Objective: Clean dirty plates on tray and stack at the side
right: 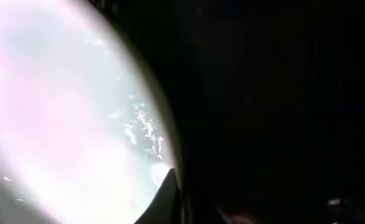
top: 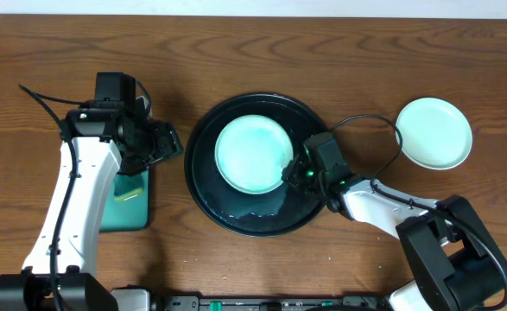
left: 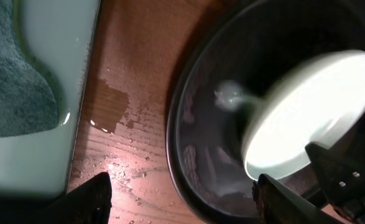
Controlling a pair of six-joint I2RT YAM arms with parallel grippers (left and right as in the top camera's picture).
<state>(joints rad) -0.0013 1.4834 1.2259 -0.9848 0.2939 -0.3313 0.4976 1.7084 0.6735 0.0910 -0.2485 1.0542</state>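
The black round tray (top: 203, 177) lies mid-table, wet inside. A mint-green plate (top: 251, 154) is in it; in the left wrist view the plate (left: 306, 118) looks tilted, its near edge raised. My right gripper (top: 299, 171) is at the plate's right edge, one finger (right: 166, 193) lying over the rim of the plate (right: 64, 106), shut on it. A second pale plate (top: 433, 132) sits on the table to the right. A third plate does not show separately. My left gripper (top: 162, 142) is open and empty (left: 182, 202), left of the tray (left: 201, 155).
A rectangular teal-green tray (top: 128, 203) with a dark sponge (left: 8, 81) lies under the left arm. Water drops and a small puddle (left: 110, 102) wet the wood between it and the black tray.
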